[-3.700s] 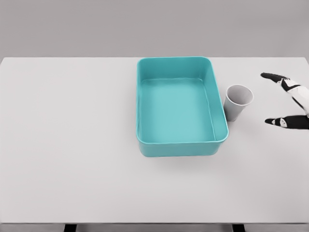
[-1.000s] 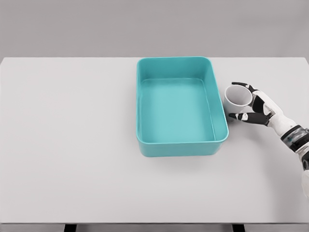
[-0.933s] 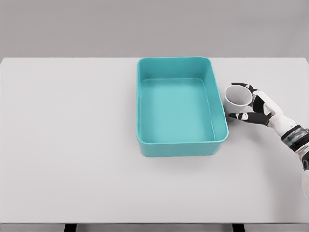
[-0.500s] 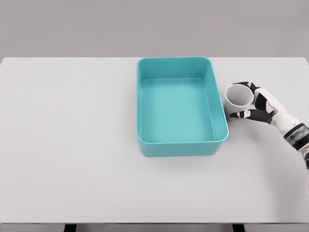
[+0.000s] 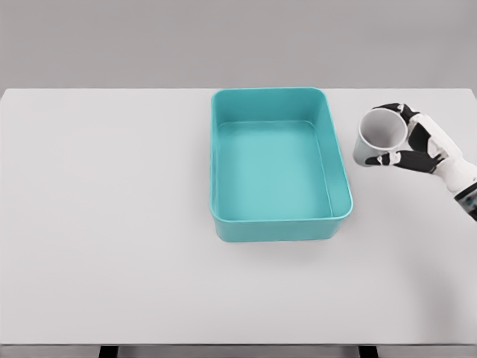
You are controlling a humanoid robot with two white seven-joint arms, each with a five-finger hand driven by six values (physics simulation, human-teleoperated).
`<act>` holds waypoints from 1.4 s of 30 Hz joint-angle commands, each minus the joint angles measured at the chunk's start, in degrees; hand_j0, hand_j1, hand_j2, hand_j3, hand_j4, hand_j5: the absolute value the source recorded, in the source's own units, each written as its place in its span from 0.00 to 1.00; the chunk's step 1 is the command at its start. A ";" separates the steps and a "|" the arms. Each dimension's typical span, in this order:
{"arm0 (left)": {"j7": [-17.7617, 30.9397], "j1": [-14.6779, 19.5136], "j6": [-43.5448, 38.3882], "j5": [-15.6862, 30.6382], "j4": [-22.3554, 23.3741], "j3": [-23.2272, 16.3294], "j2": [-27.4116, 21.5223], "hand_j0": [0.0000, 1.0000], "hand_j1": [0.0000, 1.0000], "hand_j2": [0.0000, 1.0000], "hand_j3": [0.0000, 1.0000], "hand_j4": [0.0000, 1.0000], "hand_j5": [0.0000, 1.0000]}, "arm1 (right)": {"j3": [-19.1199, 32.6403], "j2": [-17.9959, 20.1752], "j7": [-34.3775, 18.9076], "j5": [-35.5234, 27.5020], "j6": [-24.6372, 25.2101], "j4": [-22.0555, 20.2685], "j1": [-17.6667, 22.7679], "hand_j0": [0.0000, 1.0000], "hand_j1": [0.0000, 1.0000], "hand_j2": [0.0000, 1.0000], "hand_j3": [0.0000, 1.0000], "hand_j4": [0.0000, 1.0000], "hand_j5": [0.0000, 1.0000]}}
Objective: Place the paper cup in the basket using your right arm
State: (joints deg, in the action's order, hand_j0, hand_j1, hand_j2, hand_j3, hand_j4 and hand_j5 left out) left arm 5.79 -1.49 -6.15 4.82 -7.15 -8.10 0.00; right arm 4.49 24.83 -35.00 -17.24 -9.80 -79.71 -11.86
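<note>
White paper, this is the material of the paper cup (image 5: 378, 135) that I hold in my right hand (image 5: 419, 145). My fingers are closed around its wall: the thumb (image 5: 393, 159) presses on the near side, and the other fingers (image 5: 396, 109) curl over the far side of the rim. The cup is tilted, so its open mouth faces toward the camera and a little to the right, and I can see the grey inside of it. Its bottom end points to the left, toward the basket (image 5: 339, 212).

The cup is to the right of the basket, beside the upper part of its right wall, with a small gap of table between them. It is not inside the basket. From this one view I cannot tell surely if the cup is lifted off the table (image 5: 112, 224) or touches it.

The basket is teal, rectangular with rounded corners, and stands near the middle of the white table. Its inside shows only the teal floor.

My right forearm (image 5: 466, 183) comes in from the right edge of the picture, white with a dark band at the wrist.
</note>
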 commanded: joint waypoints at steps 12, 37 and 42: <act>0.01 0.00 0.00 0.01 0.03 -0.08 0.00 1.00 1.00 1.00 1.00 1.00 1.00 | -0.27 -0.13 0.00 5.81 -3.12 -8.35 -2.64 0.53 0.53 0.53 0.53 0.53 0.53; 0.01 0.00 0.00 0.01 -0.05 0.01 0.00 1.00 1.00 1.00 1.00 1.00 1.00 | -13.02 -0.92 0.00 24.00 -8.57 -10.99 -10.90 0.54 0.54 0.54 0.54 0.54 0.54; 0.01 0.00 0.00 0.01 0.03 0.01 0.00 1.00 1.00 1.00 1.00 1.00 1.00 | -16.79 -0.48 0.00 27.43 -8.92 -10.99 -13.27 0.54 0.54 0.54 0.54 0.54 0.54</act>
State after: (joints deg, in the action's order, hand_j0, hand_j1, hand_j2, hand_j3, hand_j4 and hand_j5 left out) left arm 5.79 -1.49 -6.15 4.83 -7.13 -8.10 0.00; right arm -10.86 24.11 -35.03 8.91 -18.67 -90.69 -25.22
